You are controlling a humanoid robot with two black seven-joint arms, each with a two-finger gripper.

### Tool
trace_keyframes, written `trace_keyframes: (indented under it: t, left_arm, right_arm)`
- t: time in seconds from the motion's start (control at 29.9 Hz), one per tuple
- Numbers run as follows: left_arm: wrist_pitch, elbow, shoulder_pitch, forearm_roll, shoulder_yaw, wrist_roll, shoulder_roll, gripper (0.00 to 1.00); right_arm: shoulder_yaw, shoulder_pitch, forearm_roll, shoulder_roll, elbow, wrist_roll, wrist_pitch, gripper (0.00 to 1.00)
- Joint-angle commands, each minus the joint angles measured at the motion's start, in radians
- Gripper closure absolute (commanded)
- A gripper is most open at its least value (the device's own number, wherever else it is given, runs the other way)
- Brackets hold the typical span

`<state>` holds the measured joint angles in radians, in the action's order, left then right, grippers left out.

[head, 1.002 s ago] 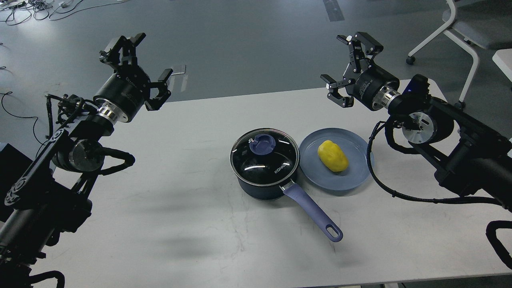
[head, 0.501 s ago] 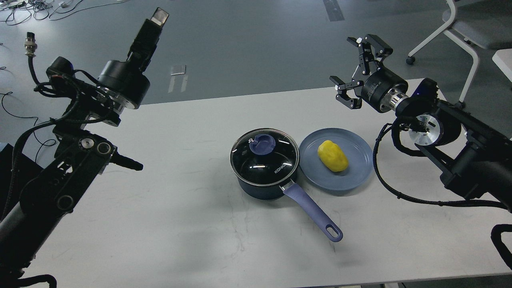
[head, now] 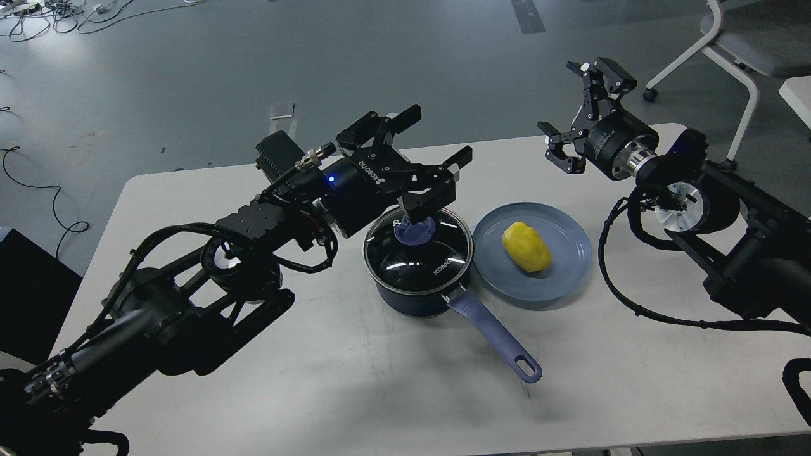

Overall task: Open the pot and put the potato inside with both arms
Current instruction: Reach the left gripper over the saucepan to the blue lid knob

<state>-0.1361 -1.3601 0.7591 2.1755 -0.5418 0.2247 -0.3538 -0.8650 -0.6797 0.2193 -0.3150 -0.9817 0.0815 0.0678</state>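
A dark blue pot [head: 405,294] stands mid-table with its glass lid [head: 437,256] on. The lid's purple knob [head: 415,233] is partly covered by my left gripper. The pot's purple handle [head: 497,335] points toward the front right. A yellow potato [head: 526,247] lies on a blue plate [head: 561,282] just right of the pot. My left gripper [head: 441,134] is open and empty, above and behind the knob. My right gripper [head: 559,97] is open and empty, raised over the table's far edge behind the plate.
The white table [head: 285,380] ends close behind the pot. A white chair [head: 728,44] stands on the floor at the back right. A black box [head: 25,285] sits off the table's left edge. Cables [head: 38,16] lie on the floor far left.
My left arm has swung from the far left across the table to above the pot lid, gripper open. My right gripper has drifted slightly right.
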Motion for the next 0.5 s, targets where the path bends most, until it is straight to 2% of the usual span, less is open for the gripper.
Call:
trace_keyframes:
  t: [0.0, 0.07, 0.47]
  left_arm:
    - [0.023, 0.105, 0.04, 0.006, 0.08, -0.004, 0.009, 0.02]
    - [0.023, 0.153, 0.04, 0.006, 0.105, -0.007, 0.012, 0.02]
    - [0.023, 0.17, -0.001, 0.006, 0.123, -0.013, 0.025, 0.02]
  right_arm:
    - [0.0, 0.002, 0.0, 0.001, 0.0, 0.0, -0.002, 0.0]
    - [0.0, 0.002, 0.0, -0.001, 0.0, 0.0, -0.002, 0.0]
    - [-0.005, 0.008, 0.0, -0.004, 0.0, 0.001, -0.002, 0.0]
